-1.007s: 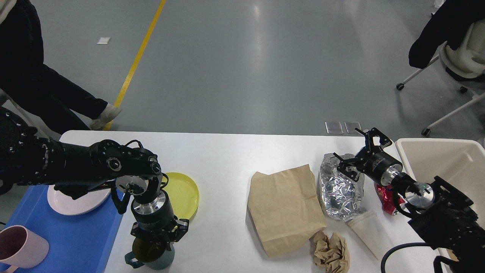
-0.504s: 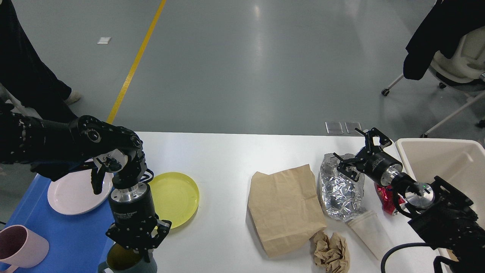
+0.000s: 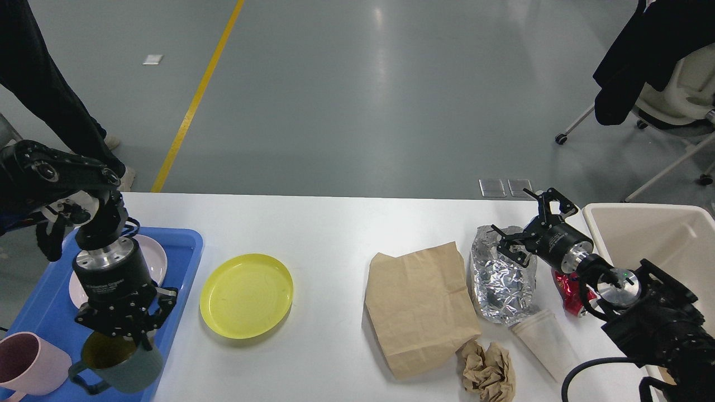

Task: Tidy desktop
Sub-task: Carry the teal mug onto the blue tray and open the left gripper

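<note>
The left gripper [image 3: 127,329], clamped on the rim of the dark green handled mug [image 3: 114,362], has carried it off the large white desktop [image 3: 335,223] over the blue plastic tray [image 3: 184,245], ready to release. The right gripper [image 3: 522,226] hovers spread above crumpled silver foil [image 3: 500,285].

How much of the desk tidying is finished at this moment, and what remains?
Done: a white plate and a pink cup sit on the blue tray. In hand: the left gripper holds a grey-green mug over the tray. Left on the desktop: yellow plate, brown paper bag, foil, crumpled paper, paper cup, red wrapper. The right gripper hovers open by the foil, and no trash shows in the beige bin.
</note>
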Robot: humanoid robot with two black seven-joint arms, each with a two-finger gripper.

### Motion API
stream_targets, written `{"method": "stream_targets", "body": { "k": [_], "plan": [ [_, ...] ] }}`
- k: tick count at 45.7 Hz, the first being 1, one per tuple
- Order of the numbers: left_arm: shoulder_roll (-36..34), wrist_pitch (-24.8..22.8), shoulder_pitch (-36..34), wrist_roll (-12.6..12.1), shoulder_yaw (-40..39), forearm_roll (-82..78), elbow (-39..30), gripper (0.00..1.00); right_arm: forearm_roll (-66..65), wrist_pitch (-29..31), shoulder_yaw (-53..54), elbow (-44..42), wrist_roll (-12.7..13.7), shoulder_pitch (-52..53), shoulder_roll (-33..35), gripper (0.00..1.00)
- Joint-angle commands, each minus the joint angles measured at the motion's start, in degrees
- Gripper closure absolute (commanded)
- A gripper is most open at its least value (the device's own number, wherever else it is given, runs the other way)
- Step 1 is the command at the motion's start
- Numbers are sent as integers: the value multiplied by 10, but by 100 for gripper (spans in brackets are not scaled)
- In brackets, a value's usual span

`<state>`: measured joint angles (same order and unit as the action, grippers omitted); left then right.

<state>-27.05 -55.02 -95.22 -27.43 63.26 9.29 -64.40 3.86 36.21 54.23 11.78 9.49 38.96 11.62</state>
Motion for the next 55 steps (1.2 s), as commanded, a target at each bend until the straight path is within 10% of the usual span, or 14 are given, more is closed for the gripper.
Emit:
{"method": "stream_targets", "body": {
  "k": [1, 15, 34, 43, 55],
  "plan": [
    [-14, 0, 17, -1, 13, -1, 55, 100, 0, 0, 0, 0, 0, 0, 0, 0],
    [-2, 0, 145, -8, -47, -1, 199, 100, 0, 0, 0, 0, 0, 0, 1, 0],
    [26, 0, 194, -6, -57, -6, 208, 96, 0, 0, 0, 0, 0, 0, 0, 0],
    [24, 0, 190, -7, -47, -7, 208, 35, 0, 0, 0, 0, 0, 0, 1, 0],
    [18, 0, 159, -5, -46, -8, 200, 4, 0, 0, 0, 0, 0, 0, 0, 0]
  ]
}}
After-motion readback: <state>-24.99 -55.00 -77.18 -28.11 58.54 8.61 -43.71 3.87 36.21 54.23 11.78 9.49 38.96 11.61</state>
